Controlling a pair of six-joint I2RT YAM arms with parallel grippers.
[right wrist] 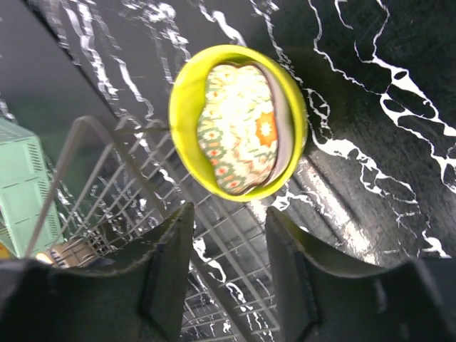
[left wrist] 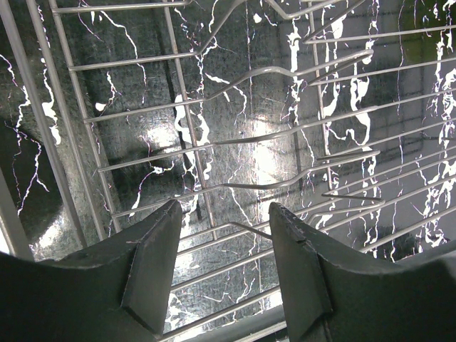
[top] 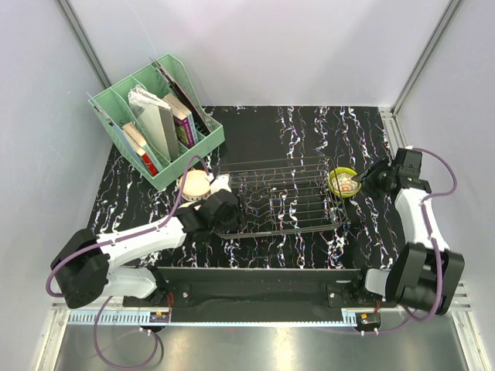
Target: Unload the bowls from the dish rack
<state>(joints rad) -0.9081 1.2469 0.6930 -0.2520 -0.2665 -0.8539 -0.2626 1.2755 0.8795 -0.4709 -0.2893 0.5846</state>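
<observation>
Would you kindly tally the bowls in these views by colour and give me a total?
Yellow-green bowl: 1
Patterned bowl, nested in the yellow-green one: 1
Tan bowl: 1
Total: 3

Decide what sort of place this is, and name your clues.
Probably a robot test cell, not a kitchen: a left arm and right arm at a marbled black table, bare grey walls, a wire dish rack beside a green file organiser.
</observation>
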